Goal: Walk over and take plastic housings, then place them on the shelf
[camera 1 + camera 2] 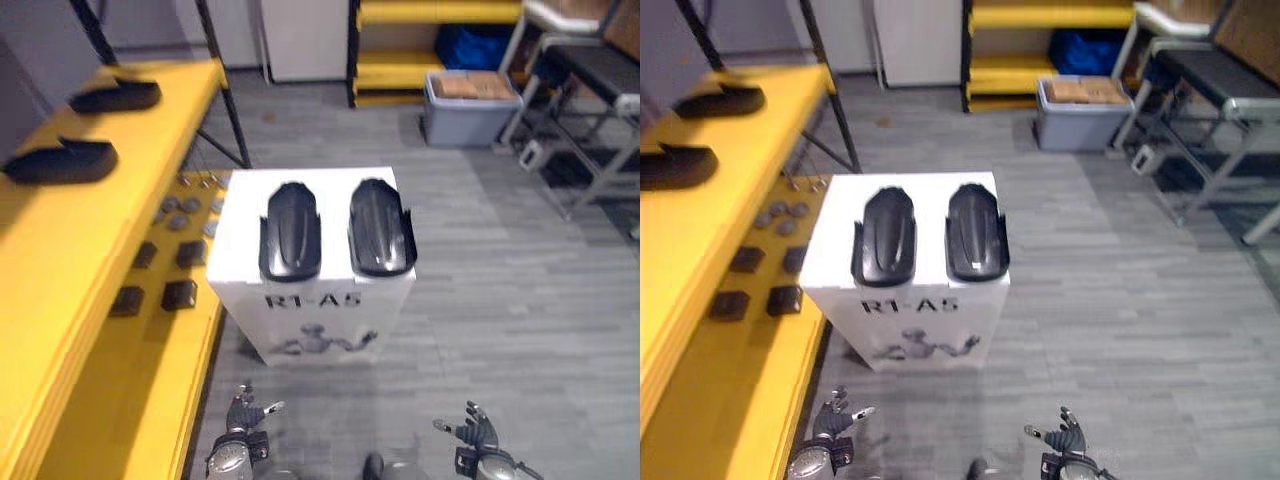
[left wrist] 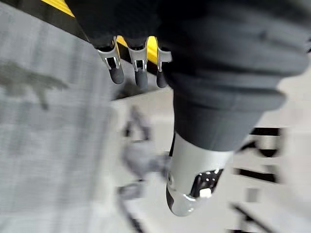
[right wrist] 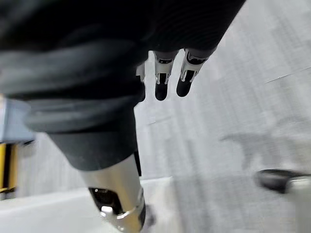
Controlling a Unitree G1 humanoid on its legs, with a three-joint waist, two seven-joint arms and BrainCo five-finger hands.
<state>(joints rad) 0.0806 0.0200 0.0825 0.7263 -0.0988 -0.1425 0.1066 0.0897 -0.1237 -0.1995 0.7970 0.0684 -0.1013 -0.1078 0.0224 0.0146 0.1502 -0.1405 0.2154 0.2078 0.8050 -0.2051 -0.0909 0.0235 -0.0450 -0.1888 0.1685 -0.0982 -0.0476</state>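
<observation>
Yellow shelf [image 1: 60,260] with blurred housings [image 1: 62,160]

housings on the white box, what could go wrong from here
1. The left housing and right housing lie close together on the box, so grabbing one may knock the other off.
2. The shelf already holds two more housings, which a sloppy placement could bump.

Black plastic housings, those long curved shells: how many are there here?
4. Two lie side by side on the white box: left housing, right housing. Two more rest on the yellow shelf, a nearer housing and a farther housing. Others may be out of view.
</observation>
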